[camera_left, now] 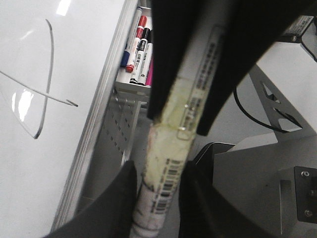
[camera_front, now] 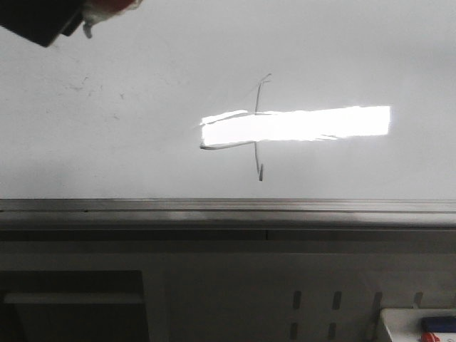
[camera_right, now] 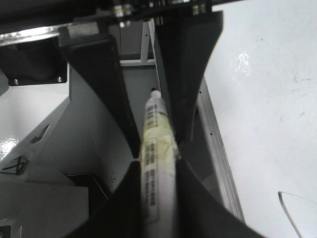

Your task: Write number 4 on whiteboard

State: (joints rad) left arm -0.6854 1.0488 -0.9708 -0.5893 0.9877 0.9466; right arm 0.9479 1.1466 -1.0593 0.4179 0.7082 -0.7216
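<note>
The whiteboard (camera_front: 107, 149) fills the upper front view. The number 4 (camera_front: 258, 128) is on it in thin grey strokes, partly washed out by a bright glare rectangle. It also shows in the left wrist view (camera_left: 48, 64), and a piece of one stroke shows in the right wrist view (camera_right: 292, 206). My right gripper holds one taped white marker (camera_left: 166, 163) off the board's lower edge. My left gripper (camera_left: 158, 203) is closing on its barcoded end. My right gripper (camera_right: 157, 198) is shut on the same marker (camera_right: 157, 148), whose tip (camera_right: 155, 91) points away.
A grey metal rail (camera_front: 228, 206) runs along the board's lower edge. A tray of several spare markers (camera_left: 138, 49) hangs below it, seen at the front view's bottom right (camera_front: 420, 324). A dark arm part (camera_front: 39, 20) shows in the front view's top left corner.
</note>
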